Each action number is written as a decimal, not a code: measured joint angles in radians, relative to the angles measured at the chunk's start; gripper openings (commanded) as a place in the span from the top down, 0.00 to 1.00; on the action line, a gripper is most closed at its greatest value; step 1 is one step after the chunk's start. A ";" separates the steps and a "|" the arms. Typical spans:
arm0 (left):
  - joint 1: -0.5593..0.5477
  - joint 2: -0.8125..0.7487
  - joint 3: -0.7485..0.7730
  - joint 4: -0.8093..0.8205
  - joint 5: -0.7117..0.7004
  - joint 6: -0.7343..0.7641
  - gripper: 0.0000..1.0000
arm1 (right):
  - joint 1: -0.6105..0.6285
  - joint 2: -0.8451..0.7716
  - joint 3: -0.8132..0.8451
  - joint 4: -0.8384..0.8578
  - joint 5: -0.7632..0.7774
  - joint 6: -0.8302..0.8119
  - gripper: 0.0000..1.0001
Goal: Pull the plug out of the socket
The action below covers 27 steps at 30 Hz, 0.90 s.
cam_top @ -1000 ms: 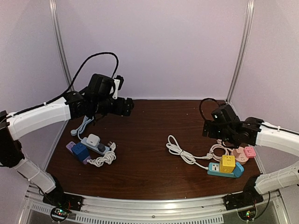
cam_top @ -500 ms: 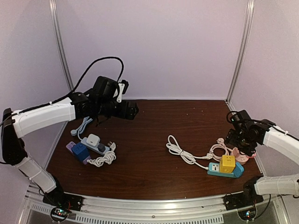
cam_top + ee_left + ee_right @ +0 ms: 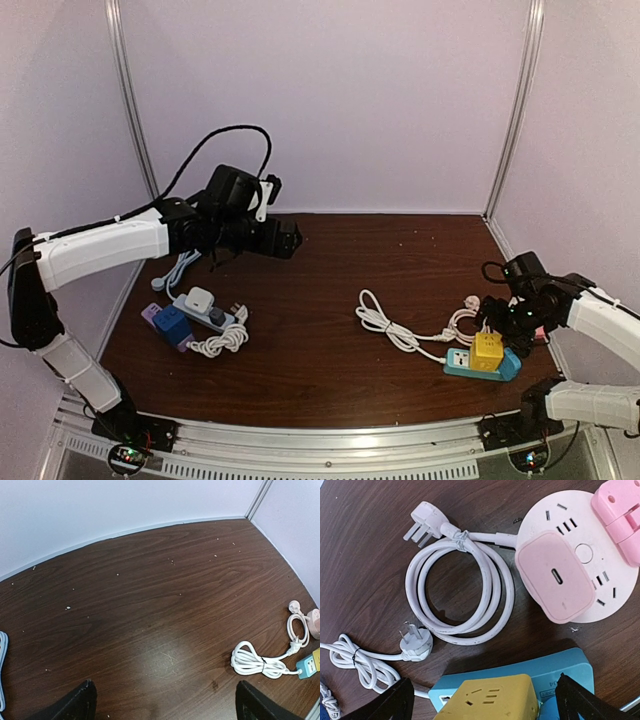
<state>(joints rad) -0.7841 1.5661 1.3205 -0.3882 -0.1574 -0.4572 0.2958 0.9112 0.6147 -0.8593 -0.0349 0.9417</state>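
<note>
A yellow cube plug [image 3: 490,700] sits plugged into a blue power strip [image 3: 560,667] at the right front of the table. Behind it lies a round pink socket [image 3: 540,522] carrying a square pink adapter [image 3: 560,580] and a second pink plug [image 3: 620,505]. My right gripper [image 3: 485,702] hovers open just above the yellow cube [image 3: 488,350], touching nothing. At the left lies a grey strip [image 3: 215,318] holding a white plug [image 3: 200,298] and a black plug [image 3: 172,325]. My left gripper [image 3: 285,240] hangs open over bare table further back, holding nothing.
A coiled white cord [image 3: 460,595] with a loose three-pin plug [image 3: 422,520] lies beside the pink socket. A second bundled white cord [image 3: 255,662] runs from the blue strip [image 3: 470,368]. White walls and metal posts enclose the table on three sides.
My right arm has swung right and lowered over the yellow cube and blue strip. My left arm has reached slightly further right. Both grippers stayed open.
</note>
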 measured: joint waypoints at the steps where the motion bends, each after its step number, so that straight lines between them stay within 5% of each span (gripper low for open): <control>1: 0.000 0.002 0.000 0.000 0.002 -0.002 0.02 | 0.000 0.002 -0.007 0.008 -0.018 -0.003 0.00; 13: 0.000 0.014 0.000 0.006 0.031 -0.010 0.02 | 0.226 0.117 -0.043 0.214 -0.116 0.117 0.00; 27: 0.000 0.018 -0.019 -0.010 0.081 -0.009 0.02 | 0.483 0.709 0.367 0.585 -0.111 0.190 0.00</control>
<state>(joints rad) -0.7845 1.5837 1.3018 -0.3985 -0.0761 -0.4660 0.7792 1.6203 0.9813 -0.2741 -0.1459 1.1313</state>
